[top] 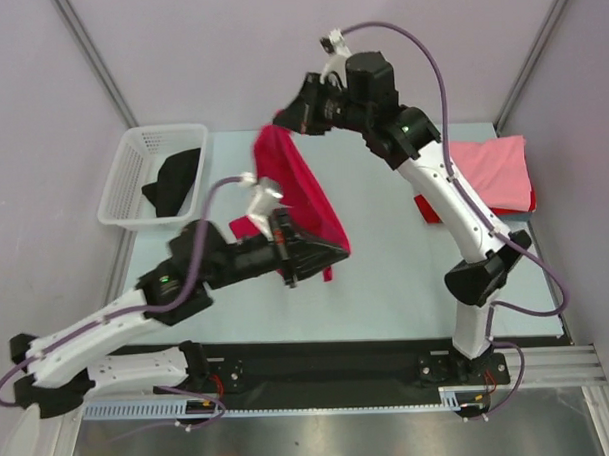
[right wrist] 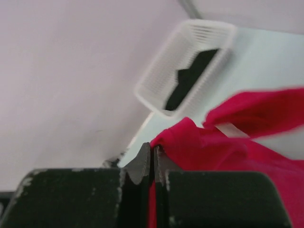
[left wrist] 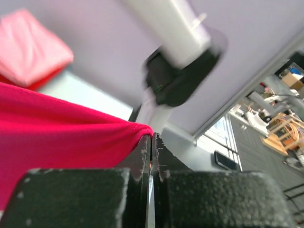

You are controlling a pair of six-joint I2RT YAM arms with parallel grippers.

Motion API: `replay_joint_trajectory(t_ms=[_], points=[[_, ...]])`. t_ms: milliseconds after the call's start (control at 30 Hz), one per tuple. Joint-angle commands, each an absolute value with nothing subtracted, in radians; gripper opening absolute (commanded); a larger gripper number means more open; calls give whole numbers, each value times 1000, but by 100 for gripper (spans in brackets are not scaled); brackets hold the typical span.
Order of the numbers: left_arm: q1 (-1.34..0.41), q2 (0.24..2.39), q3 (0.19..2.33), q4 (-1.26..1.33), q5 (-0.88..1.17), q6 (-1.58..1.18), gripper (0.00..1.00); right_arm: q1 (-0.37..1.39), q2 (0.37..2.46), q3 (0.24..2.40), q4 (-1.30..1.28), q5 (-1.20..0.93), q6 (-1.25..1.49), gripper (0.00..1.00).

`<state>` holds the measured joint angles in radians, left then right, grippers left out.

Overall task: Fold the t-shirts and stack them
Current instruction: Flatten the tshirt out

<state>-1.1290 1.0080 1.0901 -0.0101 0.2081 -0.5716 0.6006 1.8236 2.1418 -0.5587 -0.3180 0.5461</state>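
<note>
One crimson-red t-shirt (top: 301, 188) is up off the table (top: 387, 285), spread in the air between your two arms over the middle of the work area. Its far top corner is pinched in your right gripper (top: 281, 120); in the right wrist view the jaws are pressed together with red cloth (right wrist: 213, 147) caught between them. Its near corner is held by your left gripper (top: 330, 254), and the left wrist view shows those jaws clamped just as tight on a bunched edge of the fabric (left wrist: 57, 137). The cloth sags in a sloping sheet between the two grips, with a fold hanging below the left one.

Off to your right, a light pink t-shirt (top: 487, 162) lies folded on top of a red t-shirt (top: 429, 212). At the far left, a white basket (top: 118, 194) holds a crumpled black t-shirt (top: 173, 183).
</note>
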Motion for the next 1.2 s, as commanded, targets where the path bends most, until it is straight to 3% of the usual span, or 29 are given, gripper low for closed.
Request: replay_joint_trajectory(t_ms=[0, 100, 300, 433, 500, 733, 1000, 1100, 1133, 1167], points=[[-1143, 878, 1215, -151, 221, -431, 0, 652, 1858, 2546, -580, -346, 543, 0], [-1143, 850, 1336, -141, 344, -416, 0, 631, 1797, 2571, -426, -440, 612, 0], [-1143, 995, 1552, -23, 511, -459, 0, 442, 1500, 2041, -89, -358, 803, 0], [-1138, 1143, 1652, 70, 551, -497, 0, 266, 1547, 1762, -35, -461, 904, 0], [-1099, 1254, 1669, 159, 593, -588, 0, 229, 1603, 1724, -60, -514, 879, 0], [-1081, 1661, 1510, 647, 759, -949, 1, 184, 1730, 1622, -55, -609, 782, 5], [-1175, 1799, 1145, 956, 697, -1008, 0, 38, 1623, 1341, -15, -621, 729, 3], [-1219, 1821, 1121, 930, 693, -979, 18, 11, 1592, 1290, -47, -589, 692, 1], [-1235, 1818, 1123, 861, 687, -962, 42, 11, 1585, 1282, -54, -580, 671, 1], [-1239, 1810, 1123, 817, 681, -907, 51, 11, 1577, 1272, -58, -565, 667, 2]])
